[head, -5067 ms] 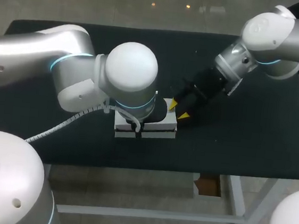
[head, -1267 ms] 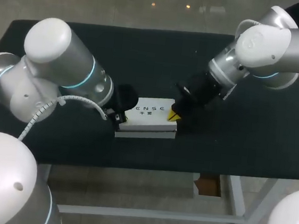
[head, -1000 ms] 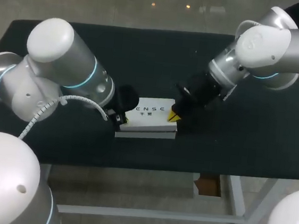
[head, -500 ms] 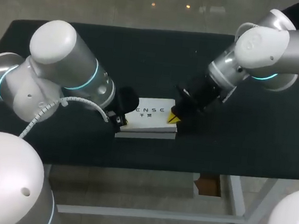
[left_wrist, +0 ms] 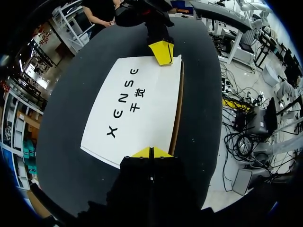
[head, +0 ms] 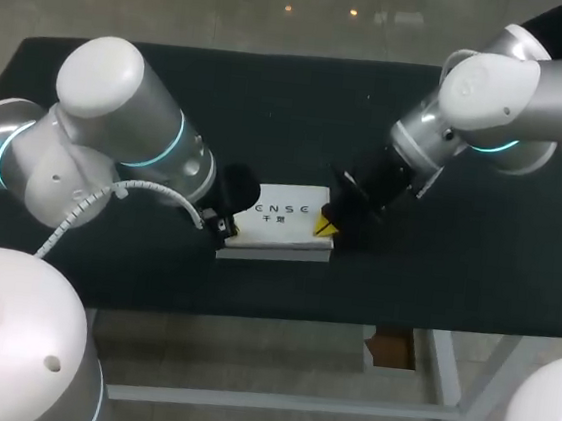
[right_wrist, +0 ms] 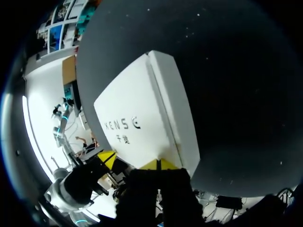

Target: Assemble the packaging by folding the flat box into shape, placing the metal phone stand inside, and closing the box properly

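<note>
Box (head: 280,220) lies flat on the tabletop (head: 454,289), spanning the gap between both hands. Left hand (left_wrist: 151,152): fingertips together, touching the box's near end. Right hand (right_wrist: 161,164): fingertips together, on the opposite end. Stand not visible. Judged step: pressing the box shut. Push both ends down evenly, because the dark gap (left_wrist: 178,109) along one long side suggests incomplete closure.

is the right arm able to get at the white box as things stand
Probably yes: the right end effector sits at the right end of the white box, with nothing between them. The left end effector is at the opposite end, out of its way.
</note>
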`<state>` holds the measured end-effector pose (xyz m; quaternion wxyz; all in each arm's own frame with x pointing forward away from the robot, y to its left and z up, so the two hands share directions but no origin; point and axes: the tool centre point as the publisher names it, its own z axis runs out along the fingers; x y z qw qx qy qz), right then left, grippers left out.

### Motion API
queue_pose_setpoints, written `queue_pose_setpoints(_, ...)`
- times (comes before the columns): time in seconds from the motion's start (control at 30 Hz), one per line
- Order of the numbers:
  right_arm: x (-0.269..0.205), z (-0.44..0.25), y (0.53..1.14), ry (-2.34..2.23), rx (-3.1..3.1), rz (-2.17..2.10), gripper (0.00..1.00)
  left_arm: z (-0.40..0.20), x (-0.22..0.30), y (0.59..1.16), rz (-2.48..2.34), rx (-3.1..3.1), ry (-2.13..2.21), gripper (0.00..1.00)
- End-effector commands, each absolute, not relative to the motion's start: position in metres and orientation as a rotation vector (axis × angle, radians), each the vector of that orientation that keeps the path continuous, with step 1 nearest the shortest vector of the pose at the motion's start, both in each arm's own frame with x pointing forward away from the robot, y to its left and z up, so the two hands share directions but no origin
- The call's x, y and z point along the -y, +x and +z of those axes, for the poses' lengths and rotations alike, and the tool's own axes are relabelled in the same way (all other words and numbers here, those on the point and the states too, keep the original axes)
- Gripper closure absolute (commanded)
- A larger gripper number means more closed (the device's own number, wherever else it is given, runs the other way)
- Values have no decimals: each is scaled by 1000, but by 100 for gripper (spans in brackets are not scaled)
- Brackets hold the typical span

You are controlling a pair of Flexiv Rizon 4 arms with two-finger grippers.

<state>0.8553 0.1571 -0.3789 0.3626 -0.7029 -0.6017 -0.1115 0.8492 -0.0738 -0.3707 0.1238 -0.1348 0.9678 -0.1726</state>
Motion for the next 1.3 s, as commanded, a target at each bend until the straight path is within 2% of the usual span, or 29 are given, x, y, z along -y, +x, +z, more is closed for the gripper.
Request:
queue_pose_setpoints(0.03, -159, -402, 856, -1798, 1538, -270, 100, -376, 74, 850, -502, -2821, -398, 100)
queue_pose_setpoints(0.67, -152, -357, 848, -1799, 1618, -415, 100, -356, 75, 841, -534, -2767, -345, 100)
queue_pose_setpoints(1.3, -154, -395, 848, -1814, 1561, -315, 100, -384, 74, 847, -557, -2830, -390, 100)
